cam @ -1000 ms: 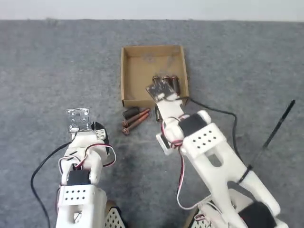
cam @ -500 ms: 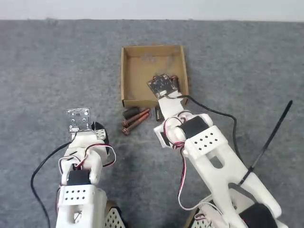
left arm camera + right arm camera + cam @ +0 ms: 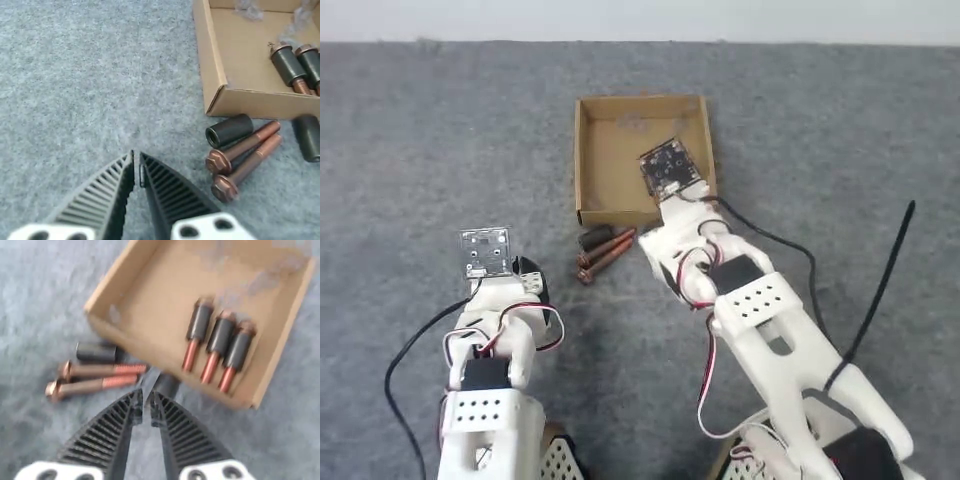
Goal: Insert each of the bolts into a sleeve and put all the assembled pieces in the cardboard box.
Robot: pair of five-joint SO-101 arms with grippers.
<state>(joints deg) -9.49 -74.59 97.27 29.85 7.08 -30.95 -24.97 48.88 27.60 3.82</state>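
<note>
**2 bolts and 2 sleeves loose on the carpet, 3 assembled pieces in the box**

At the left of the high view, the left arm (image 3: 490, 330) sits over bare grey carpet (image 3: 440, 130), well apart from the parts. Its wrist view shows the left gripper (image 3: 136, 159) with its jaws drawn together to a thin slit and nothing between them.

To the right, just in front of the cardboard box (image 3: 578, 160), 2 copper-coloured bolts (image 3: 605, 255) lie side by side on the carpet. Their hex heads point away from the box and their threaded ends point toward it. 1 dark sleeve (image 3: 595, 238) lies between the bolts and the box's front wall, just beside the nearer bolt. A second sleeve (image 3: 306, 137) lies past the bolts' threaded ends, also in front of that wall.

The box stands open on the carpet. In the right wrist view, 3 assembled pieces (image 3: 217, 342) lie in a row inside it near 1 side wall. Each is a bolt with a dark sleeve over the head end and bare thread showing.

At the right, the right arm (image 3: 750, 300) reaches over the box's front right corner. The right gripper (image 3: 145, 397) hangs above the carpet in front of the box, just short of the second sleeve. Its jaws are nearly closed and hold nothing.
</note>
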